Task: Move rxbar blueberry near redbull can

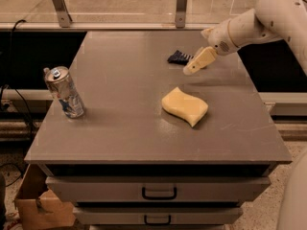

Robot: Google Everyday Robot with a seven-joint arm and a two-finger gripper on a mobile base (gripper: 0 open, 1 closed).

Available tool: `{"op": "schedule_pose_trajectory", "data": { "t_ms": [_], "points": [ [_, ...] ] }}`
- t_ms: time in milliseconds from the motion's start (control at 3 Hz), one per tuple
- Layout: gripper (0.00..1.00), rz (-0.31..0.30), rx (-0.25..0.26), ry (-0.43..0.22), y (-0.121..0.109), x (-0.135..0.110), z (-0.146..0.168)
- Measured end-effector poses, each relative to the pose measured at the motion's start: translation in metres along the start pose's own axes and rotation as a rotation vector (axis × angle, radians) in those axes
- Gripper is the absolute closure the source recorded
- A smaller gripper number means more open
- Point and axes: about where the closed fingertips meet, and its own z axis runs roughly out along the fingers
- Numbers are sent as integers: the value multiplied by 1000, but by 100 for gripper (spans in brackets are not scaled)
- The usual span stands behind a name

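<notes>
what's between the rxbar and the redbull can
Only bare tabletop, in the camera view, between rxbar blueberry and redbull can; the gripper hangs at the bar's right end.
</notes>
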Motion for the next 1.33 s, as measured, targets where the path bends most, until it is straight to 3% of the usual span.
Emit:
{"op": "schedule_pose_trajectory", "data": {
  "t_ms": [333, 667, 1000, 1333],
  "points": [
    [0, 9, 7, -15, -11, -3, 22],
    [0, -3, 27, 15, -17, -1, 34],
    [16, -34, 36, 57, -18, -2, 42],
    [41, -50, 32, 94, -17, -3, 48]
  ]
}}
